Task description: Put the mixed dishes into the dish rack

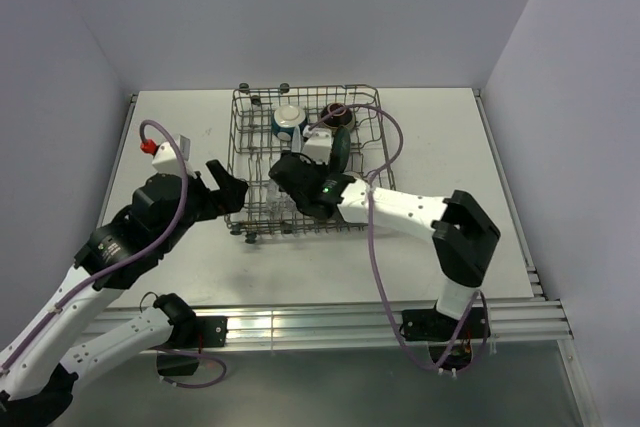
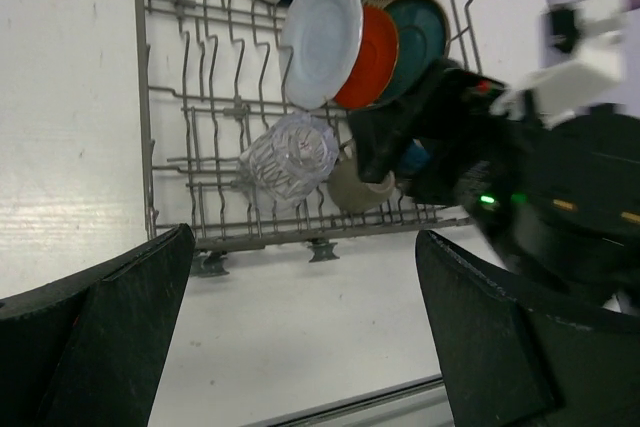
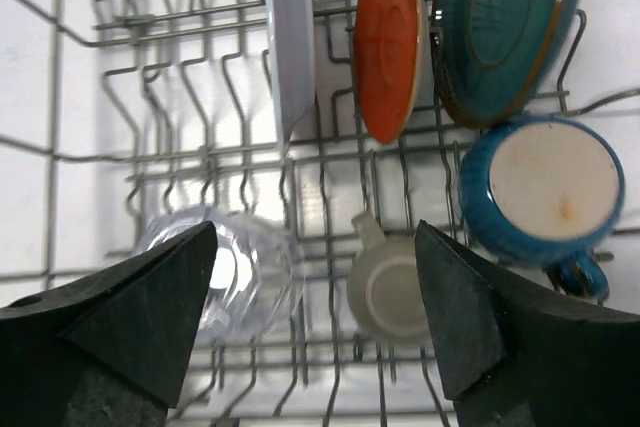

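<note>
The grey wire dish rack stands mid-table. Upright in its tines are a pale plate, an orange-red plate and a teal plate. A blue mug sits upside down at the right. The beige cup and the clear glass lie in the front row. A white-inside bowl and a brown bowl are at the back. My right gripper hangs open just above the cup and glass, holding nothing. My left gripper is open over bare table, just left of the rack's front part.
The right arm's dark wrist reaches into the rack from the right and covers its near right corner in the left wrist view. A metal rail runs along the table's near edge. White walls close in on three sides.
</note>
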Tool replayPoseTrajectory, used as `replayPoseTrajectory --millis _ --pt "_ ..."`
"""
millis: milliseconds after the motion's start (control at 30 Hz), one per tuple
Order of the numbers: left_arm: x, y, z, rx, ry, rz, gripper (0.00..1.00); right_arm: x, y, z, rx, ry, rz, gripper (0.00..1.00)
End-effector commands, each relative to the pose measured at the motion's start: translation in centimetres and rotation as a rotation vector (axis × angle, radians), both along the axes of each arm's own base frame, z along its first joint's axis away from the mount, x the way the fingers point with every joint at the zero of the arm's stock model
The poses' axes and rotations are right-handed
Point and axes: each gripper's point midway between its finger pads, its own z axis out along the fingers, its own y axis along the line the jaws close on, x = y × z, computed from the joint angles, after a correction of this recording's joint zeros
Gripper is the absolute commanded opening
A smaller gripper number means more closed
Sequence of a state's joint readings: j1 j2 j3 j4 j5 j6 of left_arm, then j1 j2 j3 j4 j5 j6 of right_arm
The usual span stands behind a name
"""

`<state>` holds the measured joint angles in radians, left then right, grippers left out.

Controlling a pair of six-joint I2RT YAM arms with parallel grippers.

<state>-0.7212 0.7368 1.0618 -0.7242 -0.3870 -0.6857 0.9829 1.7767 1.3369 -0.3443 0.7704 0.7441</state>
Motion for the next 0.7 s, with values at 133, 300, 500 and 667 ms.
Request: replayPoseTrajectory --millis 133,300,500,667 --pt "-0.7 -1.4 -2.9 -0.069 0.062 -0.045 0.99 -4.9 -1.8 3.9 0.102 -0.017 0.051 0.95" --pt "-1.9 -2.1 -4.0 -0.139 0.093 -0.084 0.99 -8.4 -2.8 3.0 0.126 0.009 0.108 0.97" --pt "-3.5 -2.7 -5.4 -0.210 0.130 -0.133 0.99 -12.1 -4.5 1.4 0.159 0.018 0.143 0.98" --pt "-5.1 -3.2 -6.4 -0.275 0.157 -0.187 0.99 -14.5 -6.1 -0.4 0.187 0.038 0.148 0.98"
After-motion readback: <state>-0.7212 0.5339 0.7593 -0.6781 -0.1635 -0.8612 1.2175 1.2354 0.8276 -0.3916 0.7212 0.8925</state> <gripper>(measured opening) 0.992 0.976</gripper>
